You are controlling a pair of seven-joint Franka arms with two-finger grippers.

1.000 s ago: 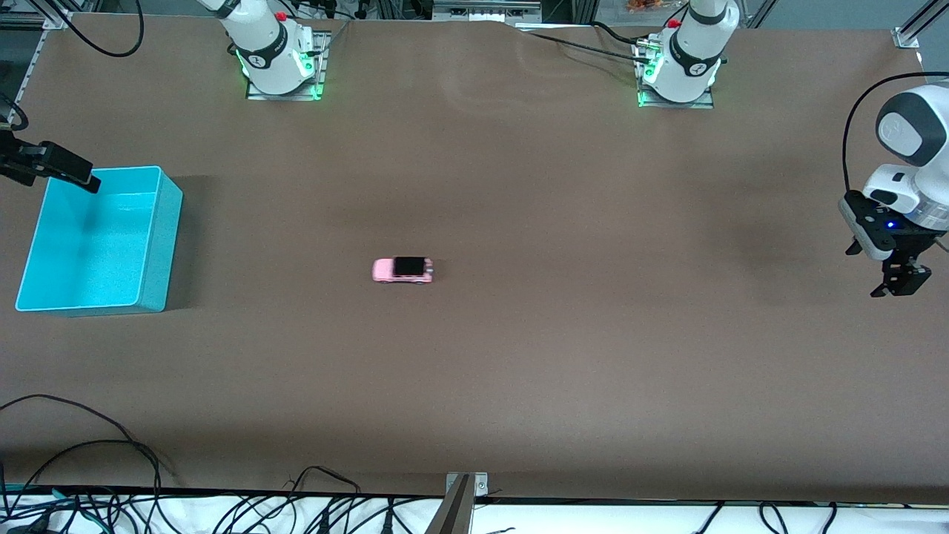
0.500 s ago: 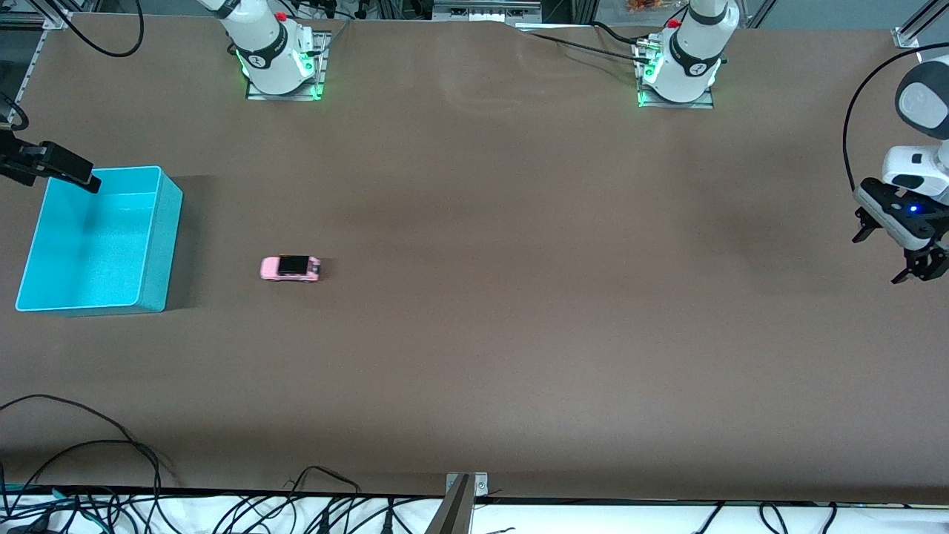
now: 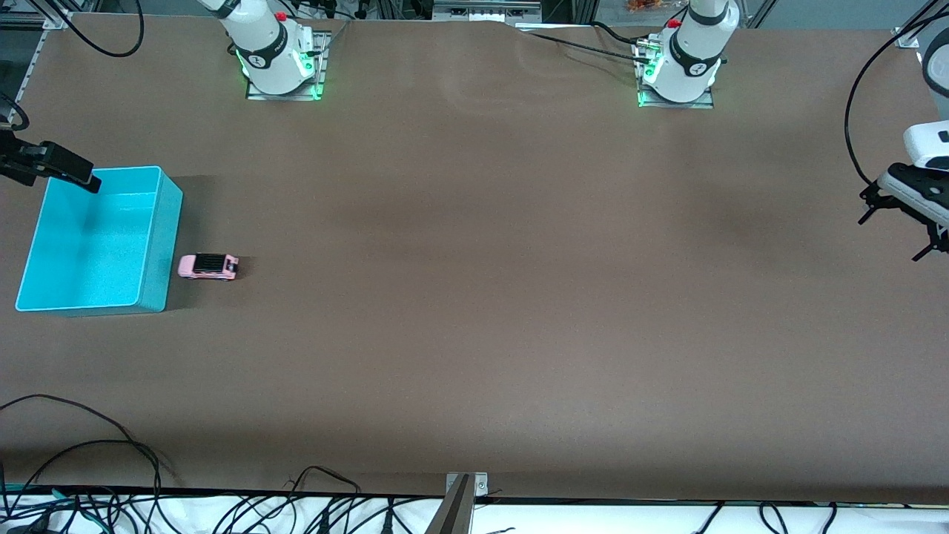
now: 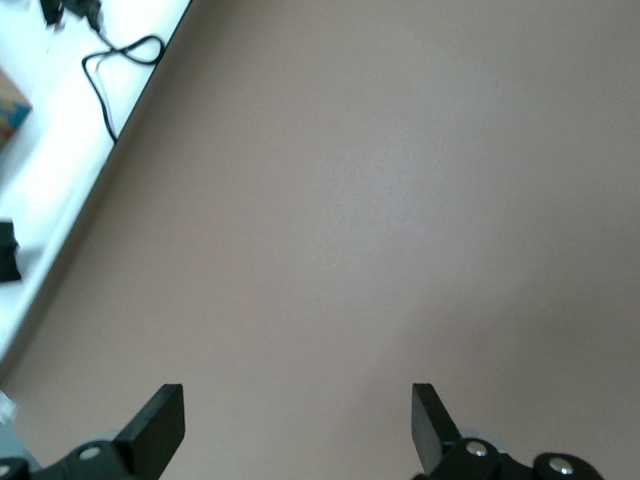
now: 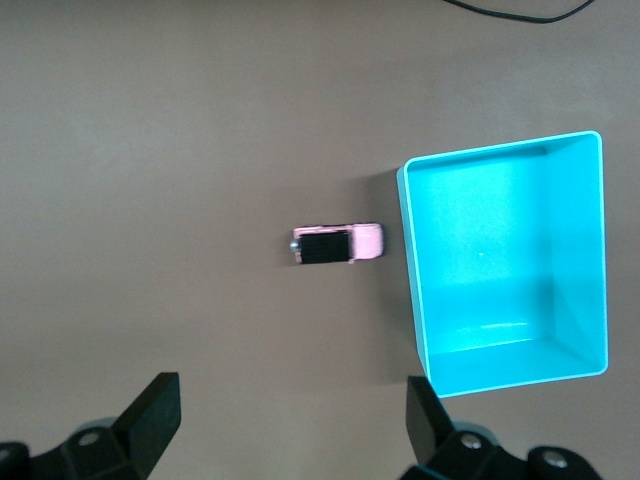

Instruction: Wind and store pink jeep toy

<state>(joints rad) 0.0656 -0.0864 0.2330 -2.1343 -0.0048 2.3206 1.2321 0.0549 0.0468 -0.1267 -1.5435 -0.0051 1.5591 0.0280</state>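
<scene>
- Pink jeep toy stands on its wheels on the brown table, at mid-height of the front view, toward the right arm's end. Its nose is just beside the long wall of the turquoise bin. The right wrist view shows a thin strip of table between the two.
- Your right gripper hangs over the bin's upper corner in the front view, jaws spread wide and holding nothing. Its wrist camera looks straight down on both the jeep and the bin.
- Your left gripper is moving up and away at the edge of the frame over bare table at the left arm's end, also spread and empty. Its own view shows mostly brown cloth.
- By my reading, storing is what remains, and the right arm should do it.
- Bring the right gripper over the black roof and turn the wrist so the fingers close across the jeep's narrow sides, not along its length.
- Come down vertically. The bin wall is close, so keep the finger nearest it clear of the rim.
- Squeeze gently; a body this small can squirt out.
- Lift above the rim, carry it over the bin's middle, and let go low.
</scene>
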